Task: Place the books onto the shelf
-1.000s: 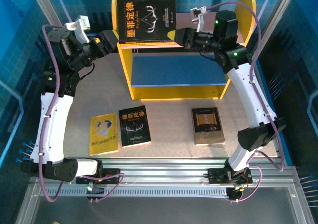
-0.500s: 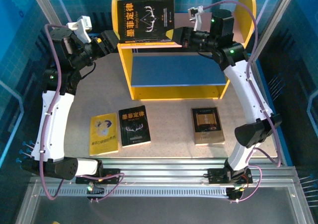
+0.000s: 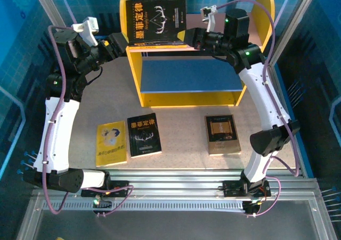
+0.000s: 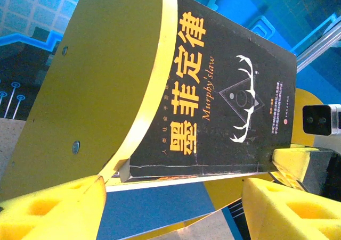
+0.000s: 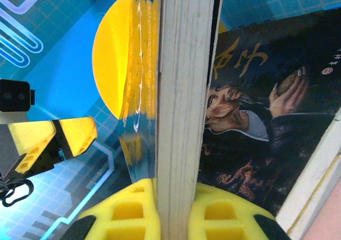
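A black book with an antler design (image 3: 157, 21) stands upright on the pink upper board (image 3: 198, 21) of the shelf (image 3: 186, 98). My right gripper (image 3: 191, 38) is shut on its right edge; its yellow pads (image 5: 133, 208) pinch the page block (image 5: 184, 91). Behind it lies a dark portrait-cover book (image 5: 256, 117). My left gripper (image 3: 120, 42) is open beside the shelf's left side panel (image 4: 106, 80), its fingers (image 4: 48, 208) apart and below the black book (image 4: 224, 91). A yellow book (image 3: 111, 143), a second black antler book (image 3: 144, 134) and a brown-black book (image 3: 222, 134) lie flat on the table.
The blue lower board (image 3: 186, 74) carries nothing. Blue enclosure walls surround the table, and an aluminium rail (image 3: 176, 189) runs along the near edge at the arm bases. The three flat books lie between the shelf and this rail.
The right wrist has edged slightly back and left at the book's right edge. The book and the left gripper have barely shifted.
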Controlling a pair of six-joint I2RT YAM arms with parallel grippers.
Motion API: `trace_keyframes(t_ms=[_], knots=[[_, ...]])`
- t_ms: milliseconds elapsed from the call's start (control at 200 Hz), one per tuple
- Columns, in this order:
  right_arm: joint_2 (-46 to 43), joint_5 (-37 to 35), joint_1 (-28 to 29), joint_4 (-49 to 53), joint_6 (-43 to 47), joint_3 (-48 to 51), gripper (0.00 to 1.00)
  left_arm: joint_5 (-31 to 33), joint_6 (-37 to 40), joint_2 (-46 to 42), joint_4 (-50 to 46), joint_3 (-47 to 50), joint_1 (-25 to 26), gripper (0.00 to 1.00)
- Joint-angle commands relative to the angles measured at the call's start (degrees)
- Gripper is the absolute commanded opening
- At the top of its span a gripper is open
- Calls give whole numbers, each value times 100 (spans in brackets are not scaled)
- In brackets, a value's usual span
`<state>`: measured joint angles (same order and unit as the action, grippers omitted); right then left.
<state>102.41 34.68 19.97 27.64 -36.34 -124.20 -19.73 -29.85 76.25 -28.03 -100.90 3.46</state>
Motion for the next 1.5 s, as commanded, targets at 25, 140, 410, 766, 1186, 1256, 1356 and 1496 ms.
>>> trace_keyframes(t_ms=[25,140,410,766,1186,1256,1356,1496], knots=[[69,47,73,-244,91,-371,17,4,62,-48,-17,-128,-55,69],[168,62,77,-188,83,-489,22,17,75,-110,-44,-118,-56,69],[296,83,102,-65,131,-711,34,31,93,-207,-96,-93,-56,70],[395,-150,174,533,579,-1126,48,39,103,-216,-141,-147,-55,70],[370,-415,184,1194,1158,-1354,63,92,154,-269,-256,-215,-54,70],[372,-491,185,1338,1275,-1409,65,92,147,-272,-255,-229,-56,70],[361,-592,182,1475,1404,-1432,69,96,149,-268,-264,-248,-53,70],[352,-652,158,1623,1520,-1431,75,92,153,-277,-299,-264,-56,70]])
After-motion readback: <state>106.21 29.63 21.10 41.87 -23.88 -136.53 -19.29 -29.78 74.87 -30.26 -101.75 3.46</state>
